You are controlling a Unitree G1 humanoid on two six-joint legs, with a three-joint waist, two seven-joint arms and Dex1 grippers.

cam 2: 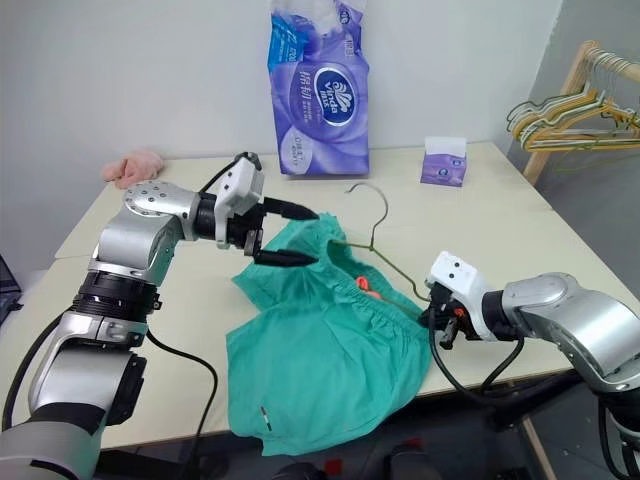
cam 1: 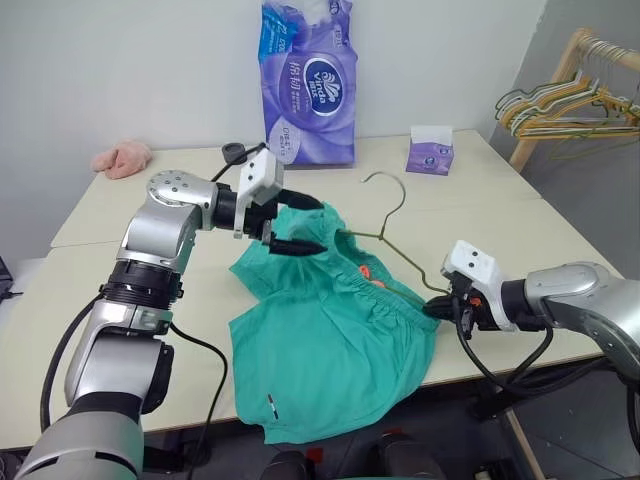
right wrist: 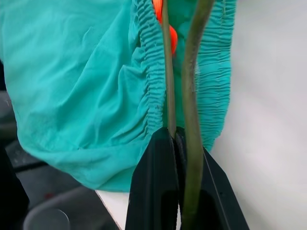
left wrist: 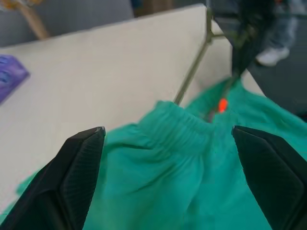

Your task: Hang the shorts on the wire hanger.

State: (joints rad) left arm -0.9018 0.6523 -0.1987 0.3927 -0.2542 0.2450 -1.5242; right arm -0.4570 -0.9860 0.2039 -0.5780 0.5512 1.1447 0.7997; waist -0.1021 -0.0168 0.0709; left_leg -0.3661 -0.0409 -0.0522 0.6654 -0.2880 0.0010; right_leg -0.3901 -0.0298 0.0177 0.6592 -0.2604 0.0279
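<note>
Teal-green gathered-waist cloth shorts drape over table's front edge, thin olive wire hanger threaded in waistband. Right gripper clamped on hanger corner. Left gripper fully spread, empty, above waistband. Advice: re-pinch waistband, pull along wire gently.

"Vinda" on purple tissue pack

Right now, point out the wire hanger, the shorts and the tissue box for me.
wire hanger (cam 1: 392,186): left eye view, on its curved hook.
shorts (cam 1: 310,350): left eye view, on the cloth of one leg.
tissue box (cam 1: 430,155): left eye view, on its purple front face.
</note>
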